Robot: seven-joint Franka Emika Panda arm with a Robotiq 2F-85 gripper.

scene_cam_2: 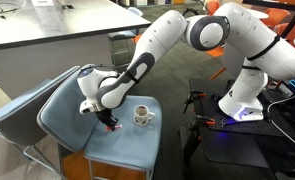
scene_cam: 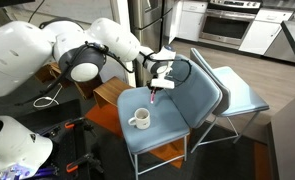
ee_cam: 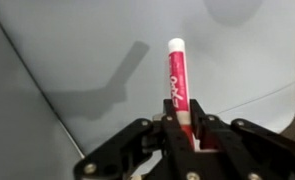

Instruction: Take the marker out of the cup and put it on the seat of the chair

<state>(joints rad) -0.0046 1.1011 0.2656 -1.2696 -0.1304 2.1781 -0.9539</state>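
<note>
One red marker (ee_cam: 176, 75) is clamped in the closed gripper (ee_cam: 190, 128), its lower end hidden between the fingers in the wrist view. It is held over the seat of the steel-blue chair (scene_cam: 182, 105), near the white cup (scene_cam: 139, 119) but apart from it. The cup's inside is too small to make out.

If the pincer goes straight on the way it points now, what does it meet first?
The pincer points down, shut on the marker. The marker's tip would probably meet first the bare seat of the chair, beside the cup. The gap to the seat is unclear.
</note>
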